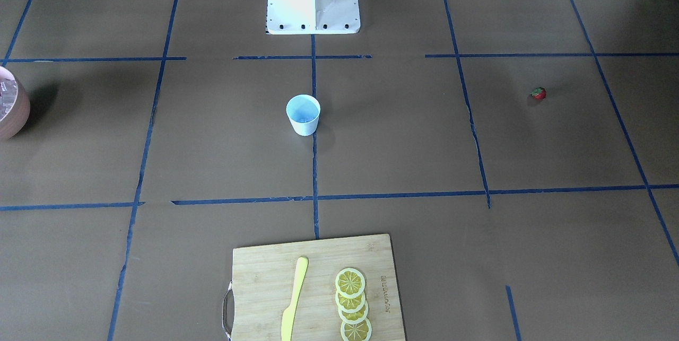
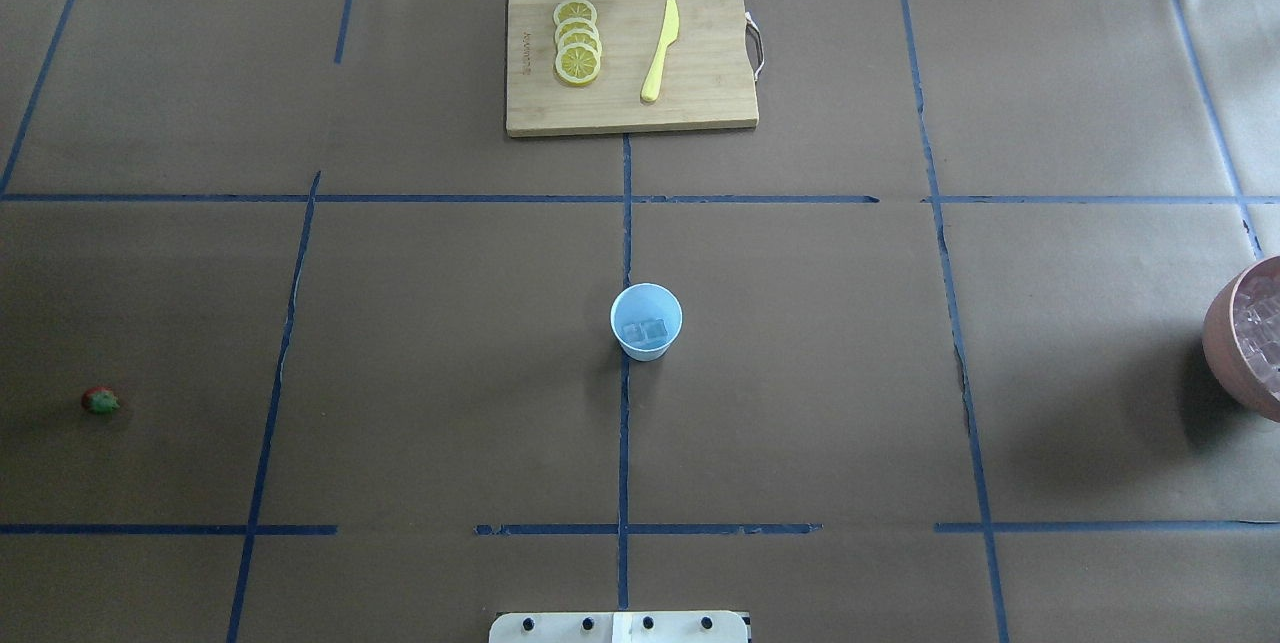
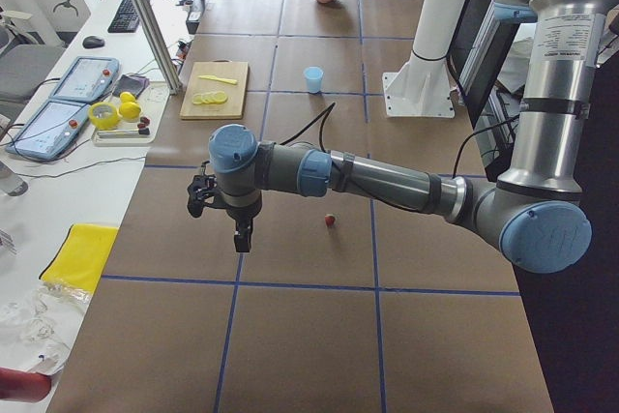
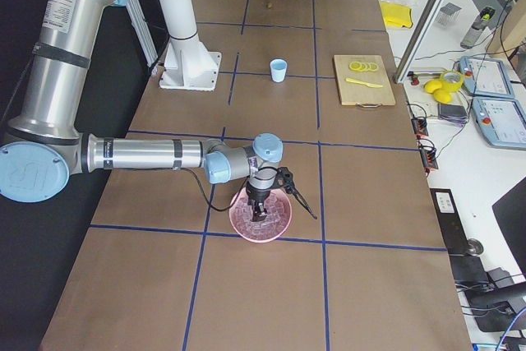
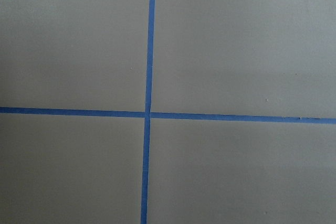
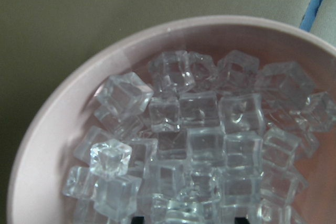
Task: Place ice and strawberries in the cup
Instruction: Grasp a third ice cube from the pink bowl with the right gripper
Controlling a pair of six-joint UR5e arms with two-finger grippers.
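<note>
the cup (image 1: pixel 304 124) stands upright at the middle of the desk (image 2: pixel 800 403), on a blue tape line (image 2: pixel 624 443), with two cubes of ice (image 2: pixel 646 331) in its bottom. more ice fills the pink bowl (image 2: pixel 1220 348) at the desk's right edge. the strawberry (image 2: pixel 99 400) lies alone on the desk far to the left, well apart from the cup. the right gripper (image 4: pixel 261 211) points down just above the ice in the bowl; its fingers are partly parted. the left gripper (image 3: pixel 239 239) hangs over bare desk near the strawberry, not touching it; its fingers' state cannot be told. at the far edge a wooden board (image 2: pixel 700 108) carries lemon slices (image 2: pixel 577 41) and a yellow knife (image 2: pixel 660 48).
</note>
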